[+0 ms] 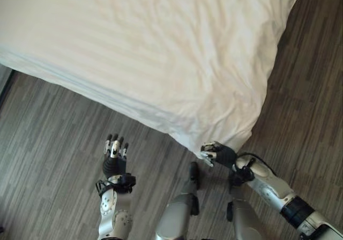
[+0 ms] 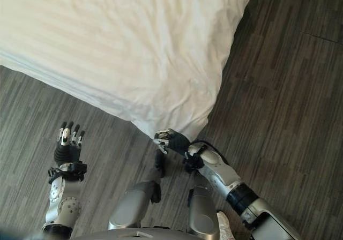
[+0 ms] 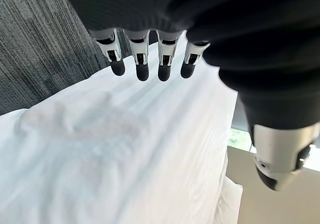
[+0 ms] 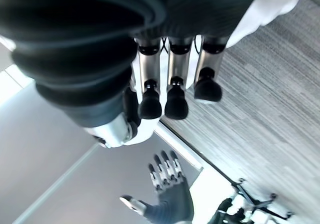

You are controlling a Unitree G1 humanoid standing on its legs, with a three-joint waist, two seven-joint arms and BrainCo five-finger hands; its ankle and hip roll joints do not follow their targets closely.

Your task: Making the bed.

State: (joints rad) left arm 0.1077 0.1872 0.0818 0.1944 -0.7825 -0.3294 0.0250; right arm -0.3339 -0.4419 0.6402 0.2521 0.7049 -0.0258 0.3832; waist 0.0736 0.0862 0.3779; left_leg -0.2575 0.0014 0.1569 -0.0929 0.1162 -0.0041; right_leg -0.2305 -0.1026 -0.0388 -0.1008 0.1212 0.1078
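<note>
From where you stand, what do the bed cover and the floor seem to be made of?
The bed cover looks like woven cotton-type fabric, white and matte: faint woven stripes and soft wrinkles show, and its corner droops limply by the right hand. The exact fibre cannot be told. The floor looks like grey wood-look plank, laminate or vinyl perhaps: narrow streaked strips with a dull finish. The left hand hangs open above it.

White duvet (image 1: 150, 52) with faint woven stripes, spread over the bed, lightly creased, its edge draping toward the grey wood-plank floor (image 1: 48, 143), one corner hanging lowest, a white pillow (image 3: 227, 204) beside the duvet's far end
</note>
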